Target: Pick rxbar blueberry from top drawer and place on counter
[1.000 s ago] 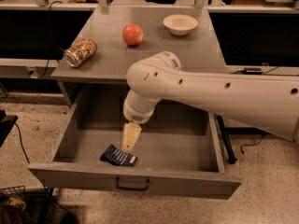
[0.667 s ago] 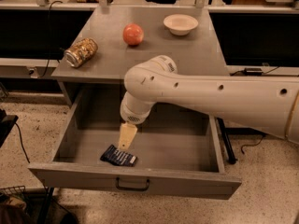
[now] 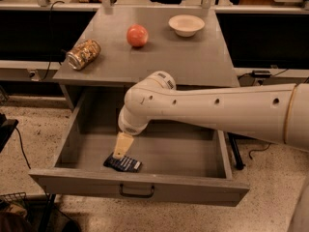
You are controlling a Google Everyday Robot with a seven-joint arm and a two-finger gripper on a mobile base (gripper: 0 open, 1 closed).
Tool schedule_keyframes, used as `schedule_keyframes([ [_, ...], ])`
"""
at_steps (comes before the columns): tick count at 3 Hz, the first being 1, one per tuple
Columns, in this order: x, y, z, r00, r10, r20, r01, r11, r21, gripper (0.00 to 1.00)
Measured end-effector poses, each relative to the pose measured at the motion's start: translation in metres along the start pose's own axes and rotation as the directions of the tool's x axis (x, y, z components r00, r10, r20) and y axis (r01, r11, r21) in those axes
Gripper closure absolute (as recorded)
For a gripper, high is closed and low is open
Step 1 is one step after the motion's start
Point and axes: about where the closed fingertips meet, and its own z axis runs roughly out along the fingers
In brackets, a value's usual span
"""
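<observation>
Since a second ago: arm [image 3: 217, 110] has swung left and lower, toward the drawer front; its elbow now overhangs the drawer's left half. Bar has not shifted.

- Gripper [image 3: 120, 149]: pale tan tip hanging from the white wrist, inside the top drawer [image 3: 140, 187], angled down and left. Lower end sits at the left end of the rxbar blueberry [image 3: 123, 164], apparently touching it, though the angle leaves that unsure. Spread or clenched: cannot tell.
- Bar: flat on the drawer floor, front-left area, near the front panel. Dark navy wrapper, pale stripes, slightly skewed.
- Drawer: pulled fully out, matte grey wood, shallow, small dark pull handle [image 3: 137, 192].
- Counter [image 3: 193, 57]: flat matte grey, carrying a gold patterned can [image 3: 83, 54] on its side, a red round fruit [image 3: 137, 35] and a cream bowl [image 3: 186, 25].
</observation>
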Motion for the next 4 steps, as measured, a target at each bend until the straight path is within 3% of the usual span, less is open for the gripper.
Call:
schedule_keyframes([
  [1, 0.002, 0.008, 0.012, 0.999, 0.029, 0.016, -0.029, 0.9993, -0.023, 0.00],
  [2, 0.007, 0.028, 0.046, 0.999, 0.052, 0.015, -0.050, 0.9961, -0.072, 0.00],
  [4, 0.000, 0.055, 0.058, 0.996, 0.084, 0.017, -0.081, 0.9865, -0.142, 0.00],
])
